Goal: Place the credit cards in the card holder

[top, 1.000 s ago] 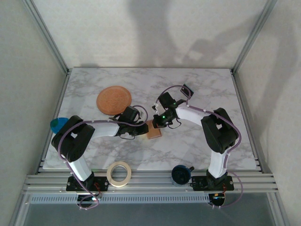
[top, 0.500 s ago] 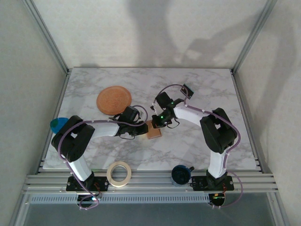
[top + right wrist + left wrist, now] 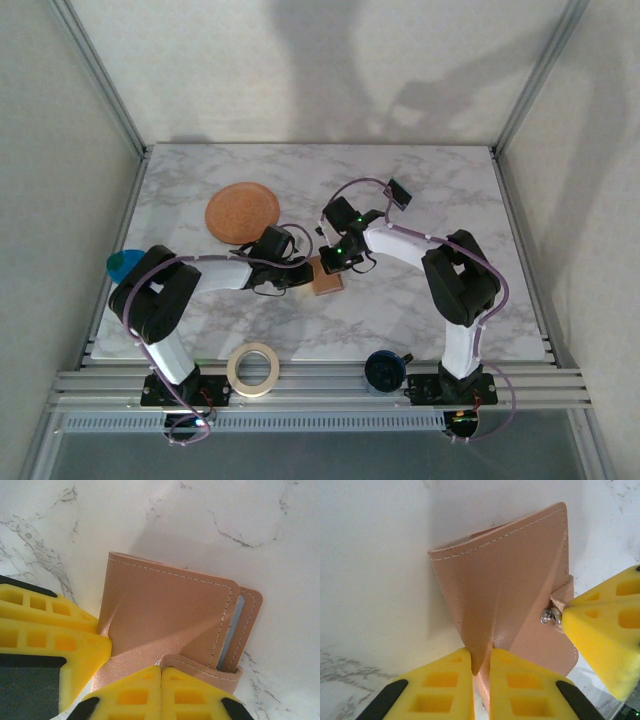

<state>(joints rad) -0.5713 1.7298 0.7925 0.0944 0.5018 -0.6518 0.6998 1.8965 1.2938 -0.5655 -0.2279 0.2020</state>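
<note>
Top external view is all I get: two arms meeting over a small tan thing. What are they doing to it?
Observer: The left fingers pinch a fold of the card holder's front cover.
Operator: And the other arm?
Observer: The right fingers are closed on its snap tab.
Operator: Anything inside?
Observer: A pale grey-blue strip shows between the layers at the open edge; I cannot tell whether it is a card.

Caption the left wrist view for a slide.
Left tool pinches a flap of the card holder; right tool grips its snap tab.
</note>
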